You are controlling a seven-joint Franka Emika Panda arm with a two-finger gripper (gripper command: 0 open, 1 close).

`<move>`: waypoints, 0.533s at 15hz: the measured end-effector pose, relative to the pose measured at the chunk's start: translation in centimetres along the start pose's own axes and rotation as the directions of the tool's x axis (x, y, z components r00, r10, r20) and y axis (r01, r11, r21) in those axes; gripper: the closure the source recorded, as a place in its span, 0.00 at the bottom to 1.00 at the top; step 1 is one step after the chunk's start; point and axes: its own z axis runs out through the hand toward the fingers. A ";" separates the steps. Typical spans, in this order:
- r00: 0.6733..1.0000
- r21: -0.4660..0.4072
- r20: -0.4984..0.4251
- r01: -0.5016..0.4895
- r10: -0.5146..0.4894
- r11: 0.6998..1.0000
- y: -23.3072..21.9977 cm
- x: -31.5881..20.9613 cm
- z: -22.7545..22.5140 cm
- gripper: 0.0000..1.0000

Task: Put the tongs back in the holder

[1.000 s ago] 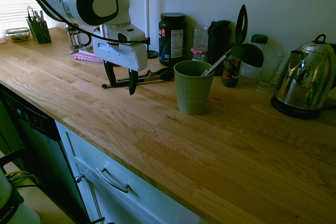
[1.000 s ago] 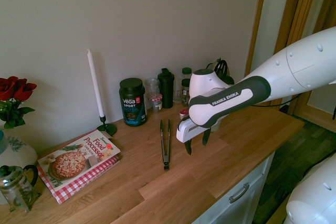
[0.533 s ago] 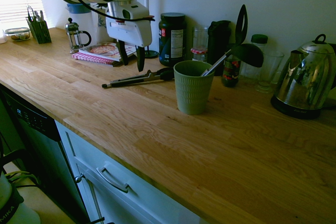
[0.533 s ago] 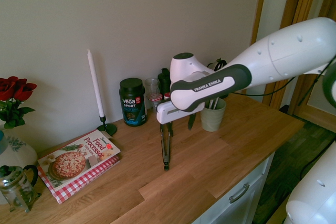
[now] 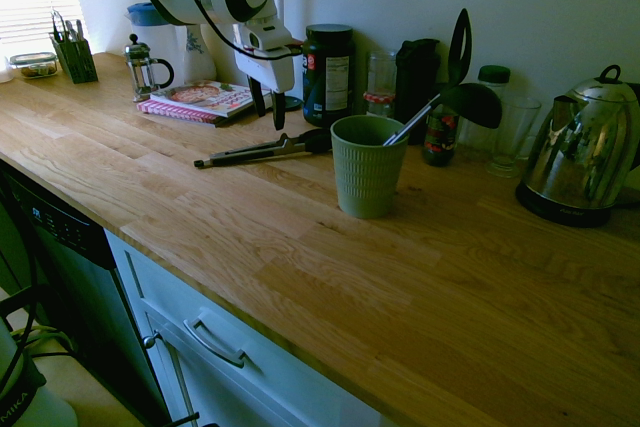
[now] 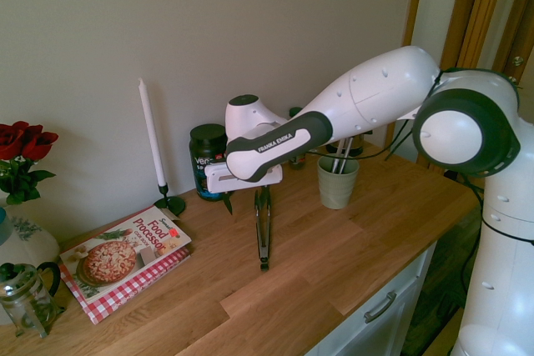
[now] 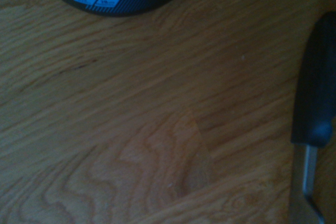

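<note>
The tongs (image 5: 262, 150) lie flat on the wooden counter, left of the holder, with their black end toward it. They also show in the second exterior view as the tongs (image 6: 263, 231). The holder (image 5: 366, 167) is a sage-green ribbed cup standing upright with a silver-handled black utensil in it. My gripper (image 5: 268, 110) hangs open and empty just behind the tongs, on the wall side, close to the dark canister. One black-tipped tong arm (image 7: 314, 103) shows in the wrist view beside the canister's base.
A dark Vega canister (image 5: 328, 72), jars and bottles line the wall. A steel kettle (image 5: 585, 152) stands at the right. A cookbook (image 5: 200, 99) on a checked cloth, a French press (image 5: 145, 67) and a white candle (image 6: 153, 143) are to the left.
My arm has swung from the counter's front side across the tongs toward the wall and the canister. The gripper stayed open. The tongs have not moved.
</note>
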 end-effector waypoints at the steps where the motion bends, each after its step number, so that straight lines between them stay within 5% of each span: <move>1: 1.000 -0.002 -0.002 -0.005 0.005 1.000 -0.2 0.3 0.4 0.00; 3: 1.000 -0.007 -0.005 -0.013 0.013 1.000 -0.3 0.8 0.8 0.00; 4: 1.000 -0.010 -0.006 -0.017 0.017 1.000 -0.2 1.1 1.0 1.00; 8: 0.999 -0.014 0.007 -0.037 0.037 0.999 -0.1 1.7 2.4 1.00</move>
